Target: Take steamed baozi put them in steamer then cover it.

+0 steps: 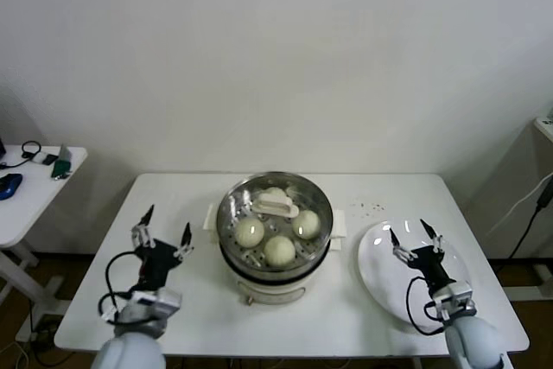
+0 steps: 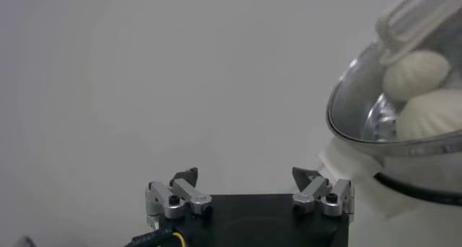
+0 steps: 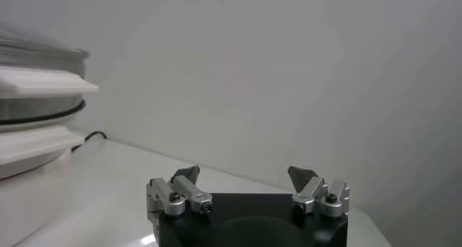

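White table point(image 1: 199, 300) — steamer point(image 1: 273, 252) covered.

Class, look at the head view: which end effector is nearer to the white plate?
Right. The right end effector hovers directly over the white plate, open. The left end effector is across the table, on the far side of the steamer.

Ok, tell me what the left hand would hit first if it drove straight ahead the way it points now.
Probably nothing soon. The left hand, open, points across bare table toward the back wall. The steamer with its cover sits off to its right side, seemingly out of the line, though depth is unclear.
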